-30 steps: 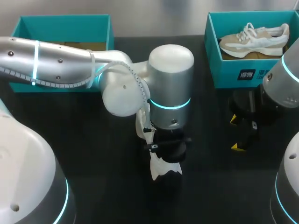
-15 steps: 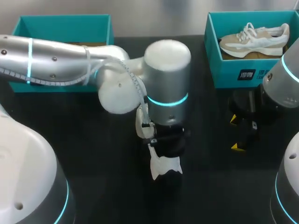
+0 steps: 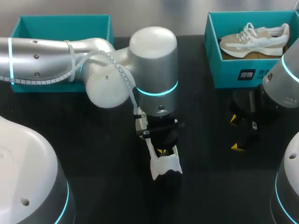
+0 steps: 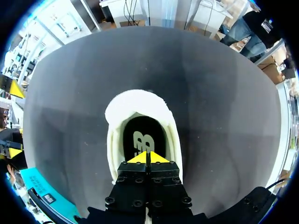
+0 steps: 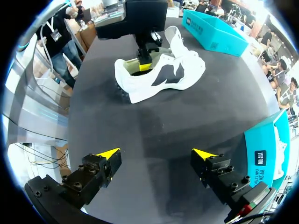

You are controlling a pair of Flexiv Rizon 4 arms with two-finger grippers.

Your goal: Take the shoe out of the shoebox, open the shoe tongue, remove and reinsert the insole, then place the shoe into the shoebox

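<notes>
— What's different from a second ago?

— The left arm (image 3: 42, 53) has swung its big wrist housing (image 3: 154, 60) back toward the far-left side of the counter (image 3: 93, 140). With the housing out of the way, the yellow tips of the left hand (image 3: 166, 151) now show in the head view; before, they were hidden under it. The white shoe (image 3: 164, 166) lies where it lay, and the right arm has not shifted.

— How does the left arm sit now?

— It comes in from the left and crosses to the middle, its wrist pointing straight down over the shoe. The hand's tips are in the shoe's opening, at the heel end.

— And its fingers?

— Pressed together, tip against tip. They sit just over the black insole (image 4: 140, 137), which lies flat inside the shoe. I can't tell whether they nip its edge.

— The right side?

— The right hand (image 3: 236, 133) hangs over bare counter just in front of the right-side shoebox (image 3: 224, 70), fingers spread wide with nothing between them. It is well apart from the shoe.

— Where does the shoe stand?

— Upright on its sole in the middle of the counter, outside both boxes. A second shoe (image 3: 254, 39) lies in the right-side shoebox. The left-side shoebox (image 3: 63, 21) stands at the far left, partly behind the arm.
</notes>
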